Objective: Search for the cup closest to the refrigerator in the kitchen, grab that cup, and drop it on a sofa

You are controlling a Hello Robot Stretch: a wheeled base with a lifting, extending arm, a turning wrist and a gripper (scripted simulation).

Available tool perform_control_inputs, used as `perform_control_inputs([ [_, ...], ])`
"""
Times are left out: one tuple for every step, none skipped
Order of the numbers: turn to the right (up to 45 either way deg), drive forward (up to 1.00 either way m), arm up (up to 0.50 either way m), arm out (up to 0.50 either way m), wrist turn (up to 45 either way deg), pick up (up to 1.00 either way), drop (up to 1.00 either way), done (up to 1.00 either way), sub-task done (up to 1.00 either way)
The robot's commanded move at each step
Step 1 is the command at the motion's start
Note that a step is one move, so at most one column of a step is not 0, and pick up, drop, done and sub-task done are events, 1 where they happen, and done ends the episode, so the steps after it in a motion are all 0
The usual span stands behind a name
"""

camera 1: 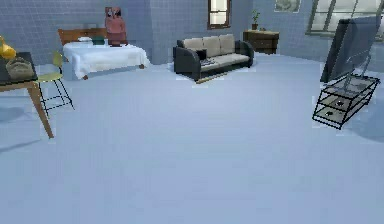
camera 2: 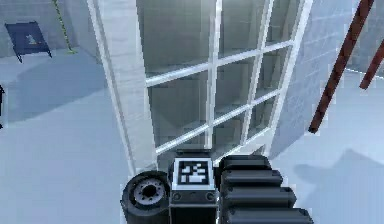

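Pincer (camera 2: 147, 197): its dark round body sits at the arm side view's bottom edge, just left of one white square with black marks (camera 2: 193, 172). Its far end cannot be made out, so I cannot tell whether it is spread or pressed together, nor whether it holds anything. Behind it stands one tall window (camera 2: 215, 80) with white bars. One dark blue chair (camera 2: 30, 40) is at the upper left, and two red-brown slanted bars (camera 2: 340, 70) are at the right.

In the forward view, one sofa (camera 1: 213, 55), dark with pale cushions, stands against the far wall near the middle. To its left is one bed (camera 1: 105, 58) with a white cover, with one reddish-pink object (camera 1: 115, 25) upright on it. At the left edge is one table (camera 1: 25, 82) carrying two small things, one yellow (camera 1: 5, 48) and one greyish (camera 1: 18, 68); whether either is a cup cannot be told. One green-seated chair (camera 1: 55, 82) stands just beside the table. On the right, one television (camera 1: 350, 45) rests on one wire stand (camera 1: 345, 100). One wooden cabinet (camera 1: 262, 40) stands right of the sofa.
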Motion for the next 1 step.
perform_control_inputs([
  [0.0,0.4,0.0,0.0,0.0,0.0,0.0,0.0,0.0],
])
